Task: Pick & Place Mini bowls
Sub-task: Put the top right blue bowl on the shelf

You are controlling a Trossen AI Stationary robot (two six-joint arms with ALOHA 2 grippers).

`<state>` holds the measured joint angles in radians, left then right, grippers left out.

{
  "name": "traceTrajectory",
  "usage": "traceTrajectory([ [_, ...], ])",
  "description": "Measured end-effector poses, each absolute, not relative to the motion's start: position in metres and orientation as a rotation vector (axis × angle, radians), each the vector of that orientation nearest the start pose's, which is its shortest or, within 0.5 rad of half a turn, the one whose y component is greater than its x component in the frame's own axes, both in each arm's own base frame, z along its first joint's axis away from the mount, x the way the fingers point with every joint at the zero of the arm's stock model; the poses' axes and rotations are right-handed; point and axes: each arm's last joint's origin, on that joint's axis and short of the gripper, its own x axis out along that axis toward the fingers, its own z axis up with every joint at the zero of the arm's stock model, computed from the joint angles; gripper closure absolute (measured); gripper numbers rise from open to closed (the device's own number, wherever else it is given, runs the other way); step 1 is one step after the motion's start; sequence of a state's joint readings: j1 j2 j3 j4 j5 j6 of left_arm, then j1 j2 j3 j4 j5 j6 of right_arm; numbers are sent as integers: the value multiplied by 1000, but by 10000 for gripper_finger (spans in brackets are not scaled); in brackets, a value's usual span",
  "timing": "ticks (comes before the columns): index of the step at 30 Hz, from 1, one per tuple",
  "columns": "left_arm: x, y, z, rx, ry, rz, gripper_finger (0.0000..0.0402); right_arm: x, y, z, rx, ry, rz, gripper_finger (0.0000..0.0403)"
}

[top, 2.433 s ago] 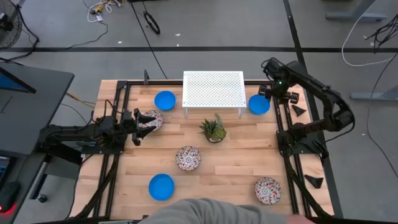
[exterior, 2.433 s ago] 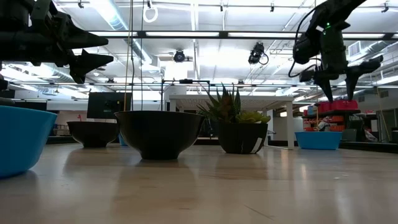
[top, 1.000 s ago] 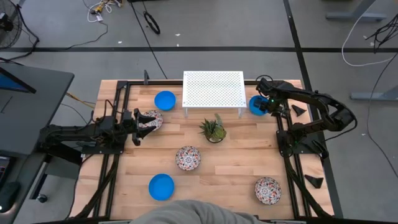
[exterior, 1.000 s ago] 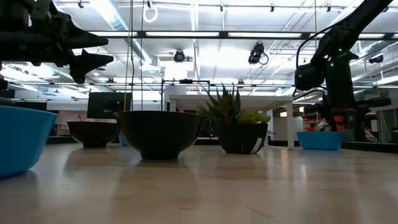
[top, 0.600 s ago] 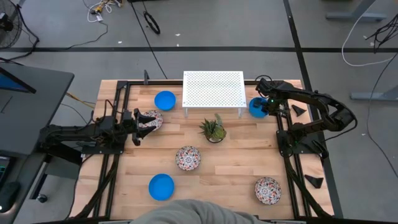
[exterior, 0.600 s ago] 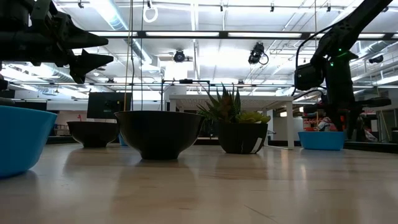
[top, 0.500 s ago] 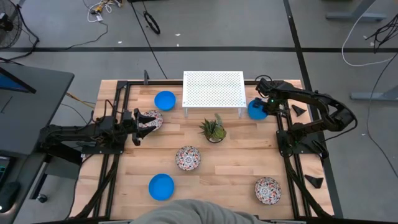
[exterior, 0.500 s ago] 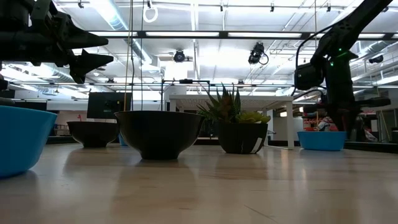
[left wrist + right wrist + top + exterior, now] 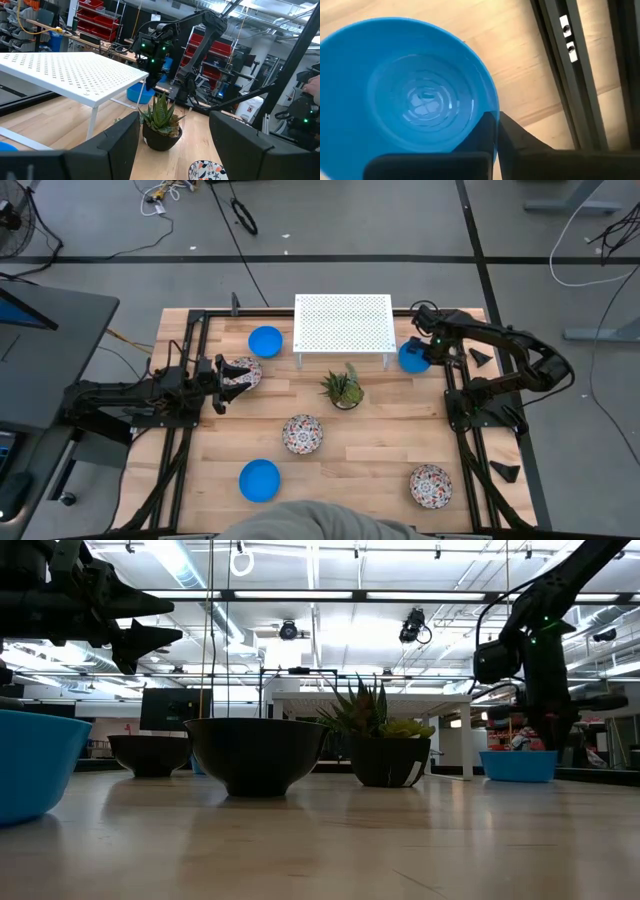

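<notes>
A plain blue mini bowl [image 9: 410,357] stands near the table's far right corner, beside the white perforated rack [image 9: 343,323]. My right gripper [image 9: 428,350] is shut on it, pointing down. My left gripper [image 9: 222,380] hangs open and level at the left. It sits well above a patterned mini bowl [image 9: 243,372] and touches nothing. Two more blue bowls [image 9: 265,340] [image 9: 259,480] and two more patterned bowls [image 9: 302,434] [image 9: 430,486] rest on their bases on the wood. My right gripper pinches the blue bowl's rim [image 9: 490,117] on the side toward the table's right edge. One finger is inside the bowl and one outside. The fingers come from above, pointing down. In the low view the bowl [image 9: 517,766] sits upright with its base on the table.
A small potted green plant [image 9: 343,388] stands mid-table in front of the rack. Black frame rails [image 9: 455,395] run along both table sides, close to the held bowl. A person's shoulder [image 9: 330,520] shows at the near edge.
My right gripper has shut its fingers on the blue bowl's rim, after moving down at the far right corner. The bowl still stands on the table.
</notes>
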<state>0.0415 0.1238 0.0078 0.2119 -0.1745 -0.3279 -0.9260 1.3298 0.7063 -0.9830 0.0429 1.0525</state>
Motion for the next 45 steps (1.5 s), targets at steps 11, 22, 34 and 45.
traceTrajectory([
  [11, 104, 9, 177, -333, -130, 198, 156, 112, -151, 208, 1434, 1109, -1515, 399],
  [22, 104, 9, 176, -333, -130, 199, 156, 111, -150, 252, 1402, 1159, -1461, 399],
  [34, 104, 9, 177, -333, -130, 198, 156, 109, -147, 312, 1287, 1175, -1342, 399],
  [45, 104, 9, 177, -333, -130, 199, 156, 110, -149, 349, 1067, 1134, -1161, 399],
])
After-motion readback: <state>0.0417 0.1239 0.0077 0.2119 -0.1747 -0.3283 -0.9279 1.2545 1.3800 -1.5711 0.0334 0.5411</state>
